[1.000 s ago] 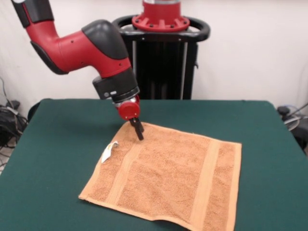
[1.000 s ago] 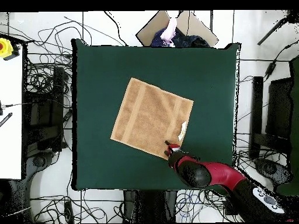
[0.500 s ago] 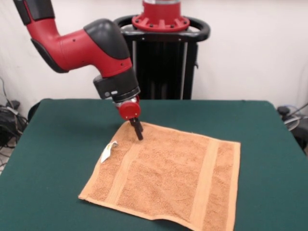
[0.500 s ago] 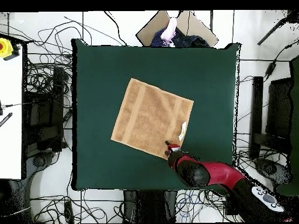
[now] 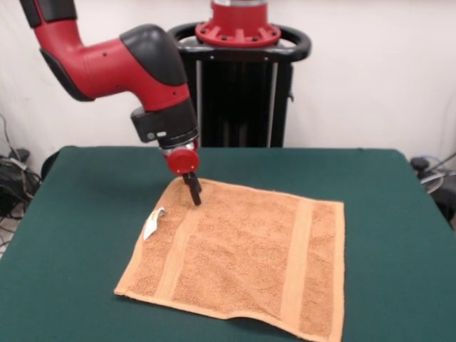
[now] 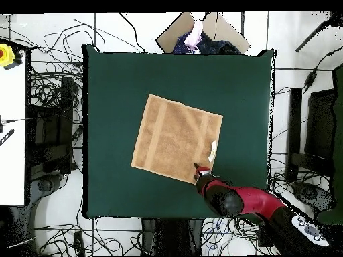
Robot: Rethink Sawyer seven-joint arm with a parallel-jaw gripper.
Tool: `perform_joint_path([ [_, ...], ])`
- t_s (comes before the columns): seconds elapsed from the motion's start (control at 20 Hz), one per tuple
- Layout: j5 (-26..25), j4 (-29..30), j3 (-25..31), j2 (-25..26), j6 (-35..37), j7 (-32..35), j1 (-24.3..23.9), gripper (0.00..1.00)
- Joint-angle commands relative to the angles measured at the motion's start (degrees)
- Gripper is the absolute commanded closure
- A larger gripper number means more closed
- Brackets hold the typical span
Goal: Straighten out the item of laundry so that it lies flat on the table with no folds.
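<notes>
The gripper [image 5: 193,190] is pinching the towel [image 5: 242,249] at its far corner — cloth spreading toward the table's [image 5: 85,214] near edge.

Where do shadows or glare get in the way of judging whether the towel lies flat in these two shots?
Front view: soft, even light and no glare; the towel reads clearly, with a thin shadow under its near edge where it lifts slightly off the table. The gripper is dark and small. Overhead view: flat light, no strong shadows; the arm doesn't hide the gripper's tips.
</notes>
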Motion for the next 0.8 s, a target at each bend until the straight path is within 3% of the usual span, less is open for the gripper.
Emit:
perform_joint_path([
  [0.05,-4.97,-20.21,-14.24,0.43,9.42,7.58,-2.10,0.00],
  [0.8,-5.23,-20.55,-12.90,0.80,9.82,4.93,-3.72,0.00],
])
